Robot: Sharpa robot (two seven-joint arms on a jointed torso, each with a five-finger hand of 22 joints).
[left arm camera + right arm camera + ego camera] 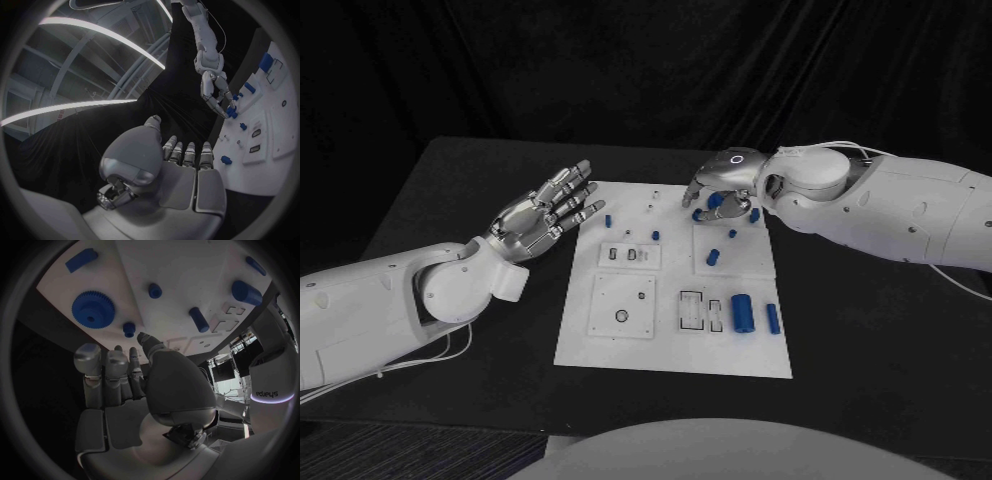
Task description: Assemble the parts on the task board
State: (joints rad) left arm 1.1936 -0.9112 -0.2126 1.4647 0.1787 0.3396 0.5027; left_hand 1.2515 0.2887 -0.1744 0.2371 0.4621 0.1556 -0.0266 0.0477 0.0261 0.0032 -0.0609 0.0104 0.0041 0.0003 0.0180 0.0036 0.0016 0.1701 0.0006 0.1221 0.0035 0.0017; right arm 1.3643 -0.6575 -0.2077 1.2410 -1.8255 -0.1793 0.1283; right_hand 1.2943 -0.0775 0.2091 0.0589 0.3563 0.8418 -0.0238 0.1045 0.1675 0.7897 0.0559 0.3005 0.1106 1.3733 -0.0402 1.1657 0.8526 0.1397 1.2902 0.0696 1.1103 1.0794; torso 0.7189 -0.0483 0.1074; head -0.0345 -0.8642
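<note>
The right robot hand point(721, 183), fingers loosely apart and holding nothing, hovers over the blue gear point(92, 309) at the board's point(672, 350) far right corner, far nearer than the open left robot hand point(548, 213).

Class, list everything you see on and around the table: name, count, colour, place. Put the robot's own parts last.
Table: one, black, under everything.
Task board: one, white, middle of the table.
Gear: one, blue, on the board's far right part, beneath the right hand.
Large cylinders: two, blue, side by side near the board's right edge, near end.
Small pegs: several, blue, scattered over the board's far half; exact count unclear.
Left hand: one, silver, open with fingers spread, at the board's far left edge, holding nothing.
Right hand: one, silver, over the board's far right corner; whether it touches the gear is unclear.
</note>
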